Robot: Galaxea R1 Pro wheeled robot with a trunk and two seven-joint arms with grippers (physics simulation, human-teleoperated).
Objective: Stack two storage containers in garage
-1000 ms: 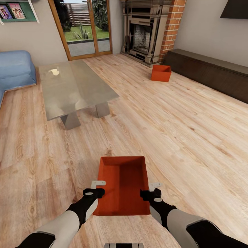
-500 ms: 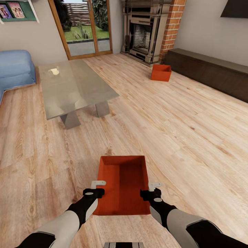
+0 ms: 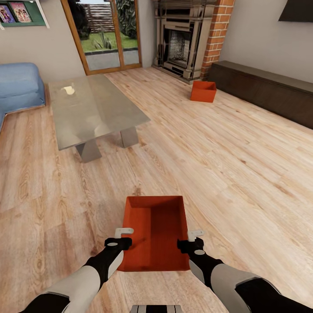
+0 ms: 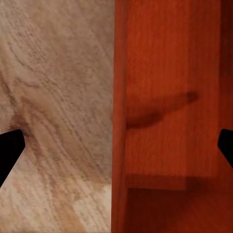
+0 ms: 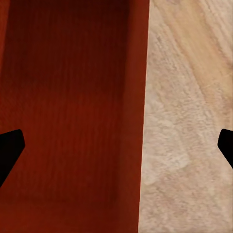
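A: Any delta vs 1 s ago?

B: Basically none. Near orange-red lidless plastic bin same spot on the light wood-plank floor, arms same pose. Reads as a hold/align phase, lift not started imo.

A: Pincers?

B: Left pincer sits over the bin's left wall, right pincer over its right wall. Both spread wide: in wrist views the black tips sit at the frame edges w/ the wall edge between them. Nothing clamped yet.

A: 2nd bin?

B: Other orange-red bin well ahead of the right pincer, on the floor by the red-brick fireplace and the dark low cabinet. Garage not reached, so task is early.

A: Matls?

B: Bin: thin smooth walls, slight taper, flat bottom, matte. Floor: grainy planks. Glass-top coffee table ahead-left of the left pincer, glossy, grey legs. Blue sofa beyond it.
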